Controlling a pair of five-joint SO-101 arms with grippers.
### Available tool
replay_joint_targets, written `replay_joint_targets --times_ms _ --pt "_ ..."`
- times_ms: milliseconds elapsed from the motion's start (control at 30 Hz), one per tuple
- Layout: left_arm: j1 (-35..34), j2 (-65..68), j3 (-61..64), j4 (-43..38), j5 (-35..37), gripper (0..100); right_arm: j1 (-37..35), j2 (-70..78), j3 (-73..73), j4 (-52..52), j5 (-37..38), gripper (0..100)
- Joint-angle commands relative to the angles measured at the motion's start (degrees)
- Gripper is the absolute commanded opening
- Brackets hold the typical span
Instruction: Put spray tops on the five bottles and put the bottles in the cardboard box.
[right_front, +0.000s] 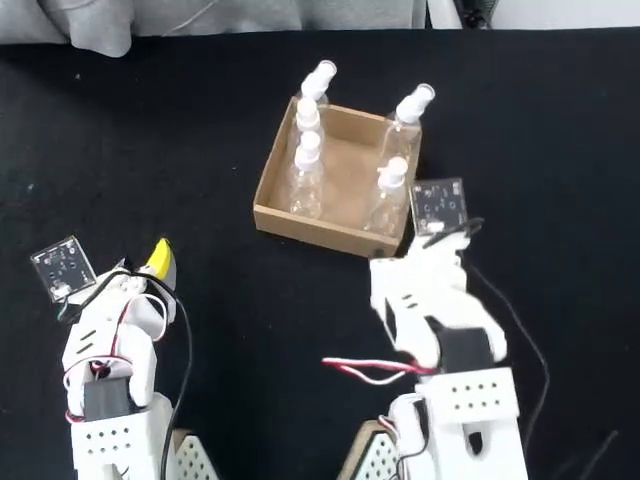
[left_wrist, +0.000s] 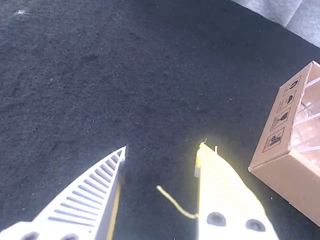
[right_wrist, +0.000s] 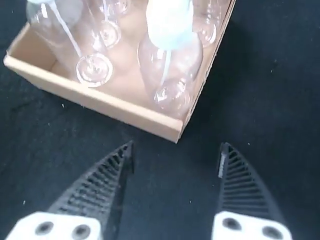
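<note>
- Two grippers are partly open and hold nothing. The right gripper (right_wrist: 176, 145) hangs over the black table cover (right_wrist: 280, 75). The left gripper (left_wrist: 162, 147), with one white finger and one yellow, is over bare cover too.
- A thin yellow strand (left_wrist: 172, 202) curls off the inner side of the left gripper's yellow finger.
- Just ahead of the right gripper's fingertips sits the cardboard box (right_wrist: 100, 102), near corner first.
- Closest inside that corner stands a clear bottle (right_wrist: 170, 65) wearing a white spray top (right_wrist: 167, 17).
- Five bottles (right_front: 305, 175) stand in the box, each with a white top. Three run along the wall toward the left gripper, and two along the right gripper's side.
- From the left gripper the box lies well apart, ahead and off toward its yellow finger. The wall facing it carries a column of small black handling symbols (left_wrist: 282, 117), which are pictograms, not words.
- Beyond the box, grey cloth (right_front: 200, 15) lies along the table's far edge.
</note>
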Motion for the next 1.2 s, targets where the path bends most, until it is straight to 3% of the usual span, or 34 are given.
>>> replay_joint_targets --times_ms 0,1167 --pt "0.04 -0.26 1.45 0.09 -0.09 21 0.79 -5.76 1.89 0.26 0.7 21.6" --pt "0.13 -0.26 1.45 -0.26 0.35 21 5.27 -37.76 23.87 0.53 3.96 21.6"
